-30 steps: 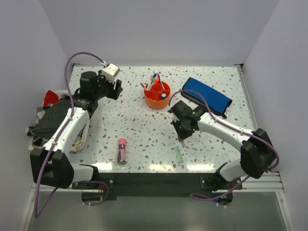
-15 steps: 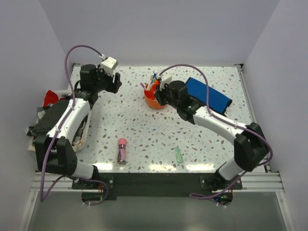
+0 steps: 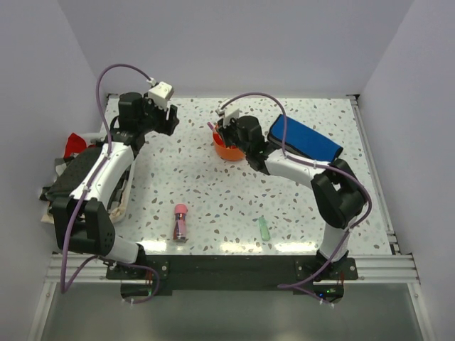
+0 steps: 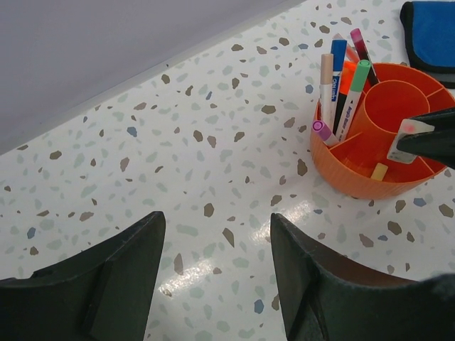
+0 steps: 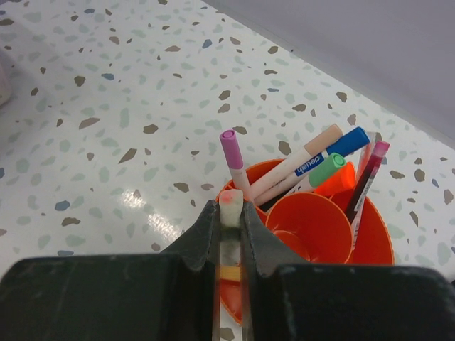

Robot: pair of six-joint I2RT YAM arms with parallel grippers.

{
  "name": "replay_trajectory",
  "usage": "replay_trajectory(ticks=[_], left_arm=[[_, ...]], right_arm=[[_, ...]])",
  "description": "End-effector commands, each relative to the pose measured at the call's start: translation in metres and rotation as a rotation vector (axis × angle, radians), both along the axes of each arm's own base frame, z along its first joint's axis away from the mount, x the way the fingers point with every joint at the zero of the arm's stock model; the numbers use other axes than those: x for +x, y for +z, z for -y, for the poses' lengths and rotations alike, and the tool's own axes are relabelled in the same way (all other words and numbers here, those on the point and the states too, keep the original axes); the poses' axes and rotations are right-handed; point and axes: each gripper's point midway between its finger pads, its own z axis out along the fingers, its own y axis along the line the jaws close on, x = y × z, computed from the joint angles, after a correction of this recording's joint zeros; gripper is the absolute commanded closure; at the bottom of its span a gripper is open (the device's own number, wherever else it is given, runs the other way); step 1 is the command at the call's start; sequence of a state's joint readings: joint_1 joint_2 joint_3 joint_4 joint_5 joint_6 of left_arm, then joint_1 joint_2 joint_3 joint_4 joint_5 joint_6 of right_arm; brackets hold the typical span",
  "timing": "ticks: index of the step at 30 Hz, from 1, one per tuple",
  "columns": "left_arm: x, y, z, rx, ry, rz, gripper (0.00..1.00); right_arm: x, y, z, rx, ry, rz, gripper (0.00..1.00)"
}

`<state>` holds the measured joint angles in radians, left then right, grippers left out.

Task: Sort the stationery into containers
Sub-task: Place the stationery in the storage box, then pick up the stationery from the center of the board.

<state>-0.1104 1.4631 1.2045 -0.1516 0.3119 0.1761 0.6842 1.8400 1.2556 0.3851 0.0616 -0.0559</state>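
Caddy [image 4: 341, 174] sat mid far edge of the desk [image 3: 206, 188] w/ several pens in. R pincer [image 5: 229, 213] clamped a pen [image 5: 229, 201] right over it. L pincer [image 4: 213, 263] gaped, empty. Glue tube [image 3: 180, 221] & green marker [image 3: 264, 228] by near edge, not sorted yet.

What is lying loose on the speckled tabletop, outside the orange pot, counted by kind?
Pink-capped glue tube: 1
Green marker: 1
Blue pouch: 1
Total: 3
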Motion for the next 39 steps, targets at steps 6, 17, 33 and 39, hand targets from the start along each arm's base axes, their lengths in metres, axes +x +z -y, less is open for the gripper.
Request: replay_trajectory(ticks=[6, 17, 33, 39], left_arm=[[0.013, 0.018, -0.003, 0.002, 0.005, 0.053, 0.34], [0.010, 0.027, -0.003, -0.009, 0.003, 0.076, 0.34], [0.006, 0.034, -0.005, 0.003, 0.006, 0.108, 0.34], [0.003, 0.029, 0.001, -0.029, -0.014, 0.088, 0.34]], right_arm=[[0.024, 0.026, -0.006, -0.008, -0.022, 0.108, 0.65], [-0.005, 0.055, 0.011, 0.032, -0.021, 0.058, 0.59], [-0.188, -0.100, 0.127, -0.326, -0.144, -0.831, 0.43], [-0.224, -0.135, 0.141, -0.341, -0.189, -0.996, 0.41]])
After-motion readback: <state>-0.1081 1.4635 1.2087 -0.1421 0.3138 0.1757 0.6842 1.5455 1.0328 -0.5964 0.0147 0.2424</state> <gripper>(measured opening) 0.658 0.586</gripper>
